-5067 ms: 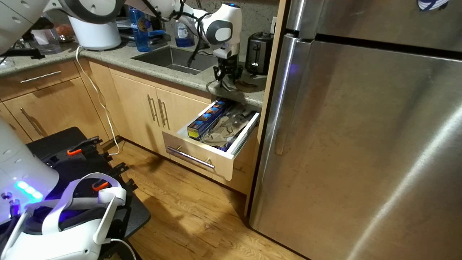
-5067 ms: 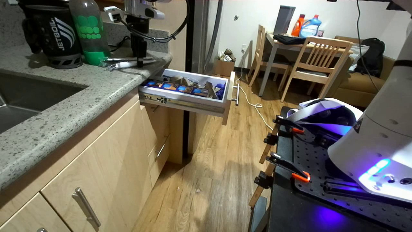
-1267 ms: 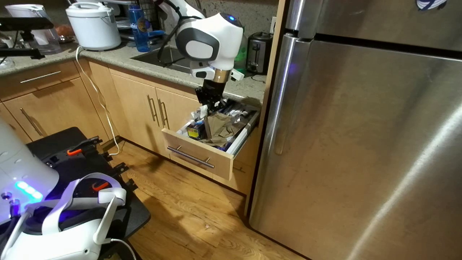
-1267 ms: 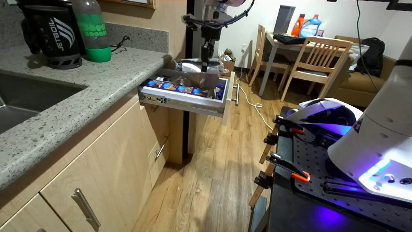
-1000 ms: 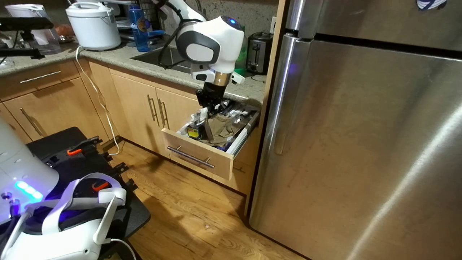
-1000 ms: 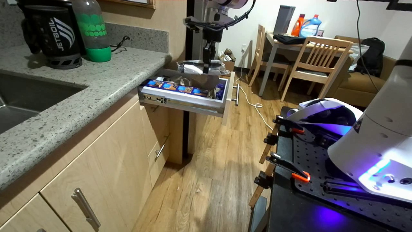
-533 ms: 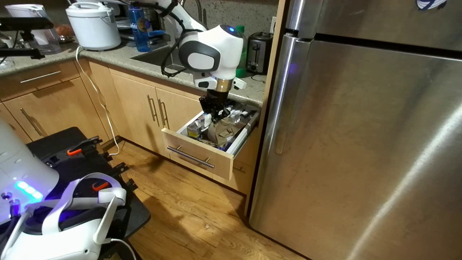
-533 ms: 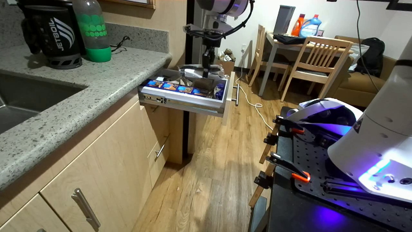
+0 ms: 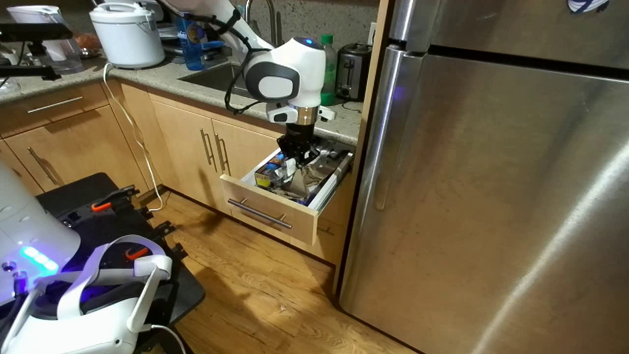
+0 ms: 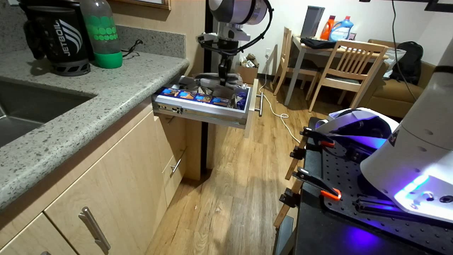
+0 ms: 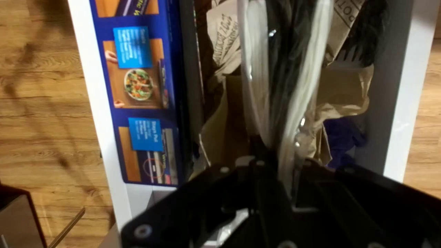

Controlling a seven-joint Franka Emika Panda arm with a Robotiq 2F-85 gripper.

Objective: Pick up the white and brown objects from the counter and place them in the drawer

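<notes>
Above the open drawer, gripper is clamped on a clear packet, white and black inside. Packet sits over brown paper, can't tell if touching. Blue box lies in drawer; green bottle stands on counter.

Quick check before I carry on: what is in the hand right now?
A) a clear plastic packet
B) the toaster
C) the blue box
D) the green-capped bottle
A: the wrist view shows the clear plastic packet pinched in the hand, stretching out over the open drawer.
</notes>
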